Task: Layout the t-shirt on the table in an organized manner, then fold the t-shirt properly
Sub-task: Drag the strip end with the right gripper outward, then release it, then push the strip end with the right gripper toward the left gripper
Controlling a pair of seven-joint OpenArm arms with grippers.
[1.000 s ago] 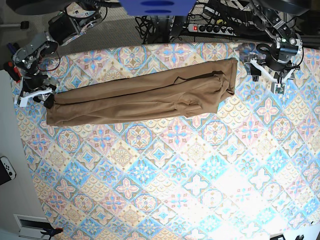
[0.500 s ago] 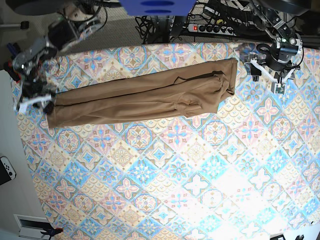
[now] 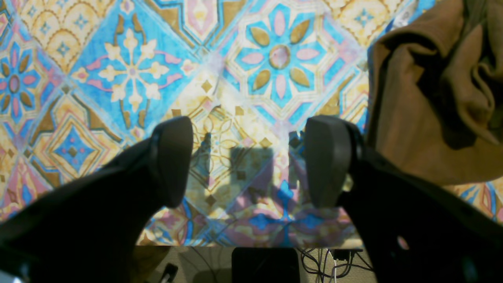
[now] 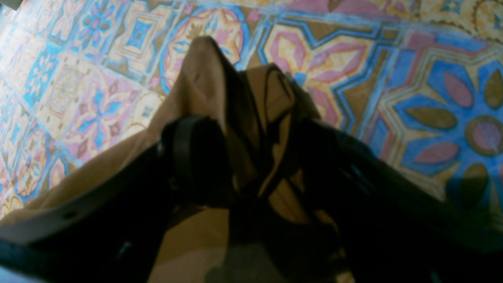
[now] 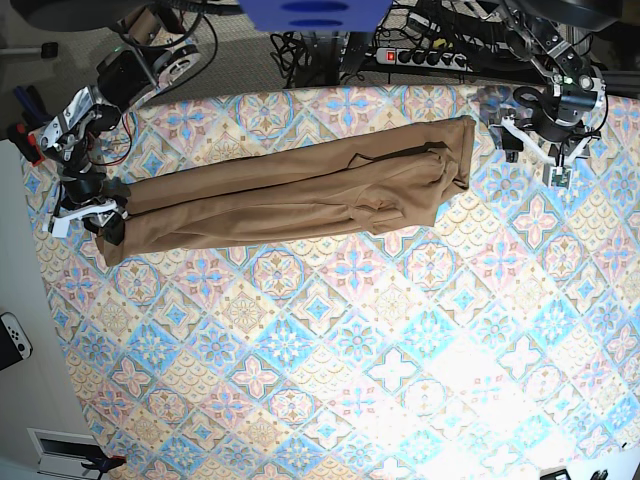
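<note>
The t-shirt point(image 5: 290, 195) is laid as a long, narrow folded band across the far half of the table point(image 5: 330, 370), running from the far right down to the left edge. Against the pictures from a second ago, its left end is seen to have shifted slightly inward, and the right gripper point(image 5: 100, 215) has shifted with it. In the right wrist view a bunch of tan cloth stands between the open jaws of the right gripper point(image 4: 251, 165), though the blur makes its exact place hard to judge. This is taken to mean that the next fold, left end over toward the right, is being started.

The left gripper point(image 5: 545, 150) is held spread wide and empty above bare cloth-covered table just beside the t-shirt's right end point(image 3: 432, 98), unchanged over the second.

The table is covered with diamond tiles in blue, pink and cream; the near half is struck by bright light. Beyond the far edge a power strip point(image 5: 425, 57) and tangled cables are seen on the floor.
</note>
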